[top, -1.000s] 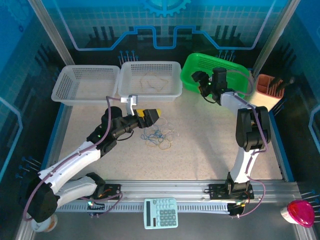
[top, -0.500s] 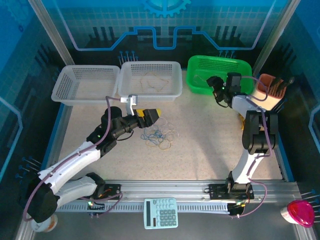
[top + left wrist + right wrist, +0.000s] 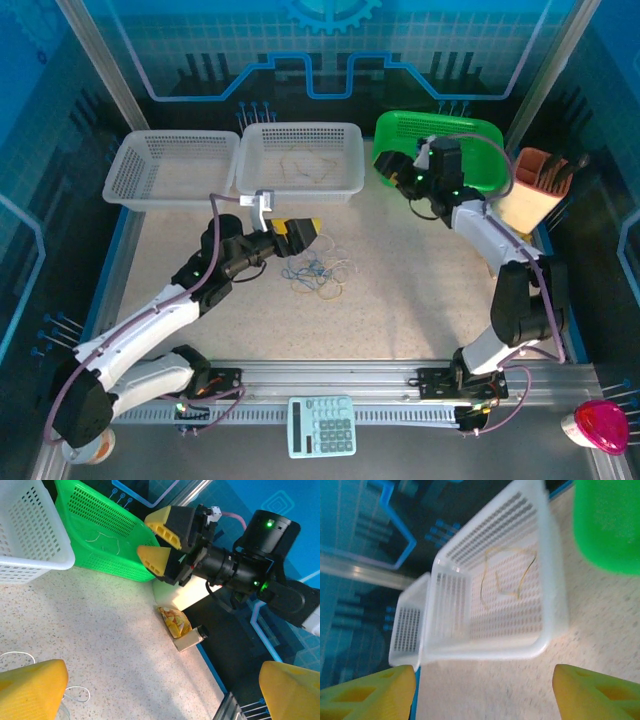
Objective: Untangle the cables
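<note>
A tangle of thin white, tan and blue-grey cables (image 3: pixel 320 276) lies on the table's middle. My left gripper (image 3: pixel 303 231) hovers just left of and above it, open, with nothing between its yellow fingers (image 3: pixel 162 682); white loops (image 3: pixel 75 695) peek out by its left finger. One tan cable (image 3: pixel 305 165) lies in the middle white basket (image 3: pixel 300 192), also seen from the right wrist as a tan cable (image 3: pixel 507 577). A white cable (image 3: pixel 107 542) rests in the green basket (image 3: pixel 95 525). My right gripper (image 3: pixel 388 170) hangs open and empty (image 3: pixel 484 680) at the green basket's left front corner.
An empty white basket (image 3: pixel 170 165) stands at the back left, the green basket (image 3: pixel 440 130) at the back right. A tan cup with tools (image 3: pixel 535 185) stands at the right edge, with a snack packet (image 3: pixel 175 620) and a small bottle (image 3: pixel 190 639) beside it. A calculator (image 3: pixel 322 425) lies on the front rail.
The right arm swung right along the green basket's front, then back left and forward, its gripper now at the basket's left corner. The left arm and the cable pile have not moved.
</note>
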`<state>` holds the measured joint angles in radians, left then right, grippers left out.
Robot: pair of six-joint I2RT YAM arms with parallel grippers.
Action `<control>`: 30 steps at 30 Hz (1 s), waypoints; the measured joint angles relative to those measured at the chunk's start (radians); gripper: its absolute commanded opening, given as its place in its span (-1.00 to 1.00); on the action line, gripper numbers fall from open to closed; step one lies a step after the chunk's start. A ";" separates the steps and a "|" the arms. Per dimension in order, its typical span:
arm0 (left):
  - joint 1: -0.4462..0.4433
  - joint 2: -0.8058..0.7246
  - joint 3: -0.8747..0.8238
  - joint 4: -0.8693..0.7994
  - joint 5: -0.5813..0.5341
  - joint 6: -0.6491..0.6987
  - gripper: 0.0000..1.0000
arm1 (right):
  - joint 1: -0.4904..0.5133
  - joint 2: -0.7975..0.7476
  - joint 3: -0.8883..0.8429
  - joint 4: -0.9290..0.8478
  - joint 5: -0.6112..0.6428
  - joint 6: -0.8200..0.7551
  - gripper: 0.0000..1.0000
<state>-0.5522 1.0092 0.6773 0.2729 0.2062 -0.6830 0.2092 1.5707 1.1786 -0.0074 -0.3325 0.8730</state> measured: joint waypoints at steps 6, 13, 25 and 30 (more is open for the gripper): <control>-0.001 -0.070 -0.058 -0.063 -0.083 -0.012 0.98 | 0.142 -0.064 -0.104 -0.079 0.066 -0.151 0.40; -0.001 -0.083 -0.097 -0.192 -0.185 -0.038 0.98 | 0.246 -0.149 -0.333 -0.117 0.143 -0.197 0.35; -0.001 -0.039 -0.111 -0.265 -0.219 -0.051 0.98 | 0.393 -0.193 -0.498 -0.089 0.228 -0.152 0.32; 0.002 0.001 -0.111 -0.299 -0.223 -0.051 0.98 | 0.401 -0.161 -0.407 -0.113 0.263 -0.222 0.30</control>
<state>-0.5499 1.0103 0.5659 -0.0265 -0.0166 -0.7345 0.6106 1.4097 0.7719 -0.1200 -0.0692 0.6510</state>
